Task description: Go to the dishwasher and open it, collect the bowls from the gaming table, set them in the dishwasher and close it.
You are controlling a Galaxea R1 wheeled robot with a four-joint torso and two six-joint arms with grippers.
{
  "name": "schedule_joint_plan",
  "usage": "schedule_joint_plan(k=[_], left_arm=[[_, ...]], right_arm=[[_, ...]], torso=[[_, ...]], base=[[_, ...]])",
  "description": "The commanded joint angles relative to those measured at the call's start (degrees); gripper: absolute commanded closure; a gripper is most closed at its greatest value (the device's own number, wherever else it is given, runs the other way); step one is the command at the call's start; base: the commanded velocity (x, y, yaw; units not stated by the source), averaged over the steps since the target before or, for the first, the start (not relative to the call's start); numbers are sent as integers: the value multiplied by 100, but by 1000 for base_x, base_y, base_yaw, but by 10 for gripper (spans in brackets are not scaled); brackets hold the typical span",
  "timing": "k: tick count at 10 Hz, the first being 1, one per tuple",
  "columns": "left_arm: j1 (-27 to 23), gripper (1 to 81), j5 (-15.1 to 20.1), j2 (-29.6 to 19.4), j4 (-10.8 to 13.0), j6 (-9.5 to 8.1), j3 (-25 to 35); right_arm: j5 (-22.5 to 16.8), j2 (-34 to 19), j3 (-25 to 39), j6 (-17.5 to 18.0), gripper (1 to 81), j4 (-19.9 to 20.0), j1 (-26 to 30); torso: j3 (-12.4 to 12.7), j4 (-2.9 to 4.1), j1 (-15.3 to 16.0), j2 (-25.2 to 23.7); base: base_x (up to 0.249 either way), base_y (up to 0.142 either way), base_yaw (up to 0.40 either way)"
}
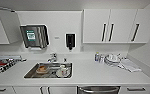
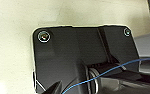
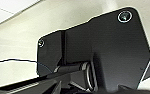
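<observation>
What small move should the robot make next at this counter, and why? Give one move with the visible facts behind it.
Probably back off and bend lower. The dishwasher sits at the head view's bottom edge, under the counter right of the sink, so its front is barely in sight.

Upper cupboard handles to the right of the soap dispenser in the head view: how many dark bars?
3: two close together at the meeting edges of the middle doors, one on the far-right door. Others may lie outside the picture.
</observation>
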Motion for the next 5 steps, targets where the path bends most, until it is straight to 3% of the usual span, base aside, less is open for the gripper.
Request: schedule_joint_plan(k=[1, 5], left_arm=[[-294, 10, 296, -78, 14, 25, 27], [-286, 10, 296, -79, 14, 25, 36]], right_arm=[[-291, -66, 101, -20, 10, 46, 269], [-291, -66, 109, -20, 10, 46, 270]], torso=[[0, 0, 1, 0], [0, 0, 1, 0]], base=[[103, 0, 0], [67, 0, 0]])
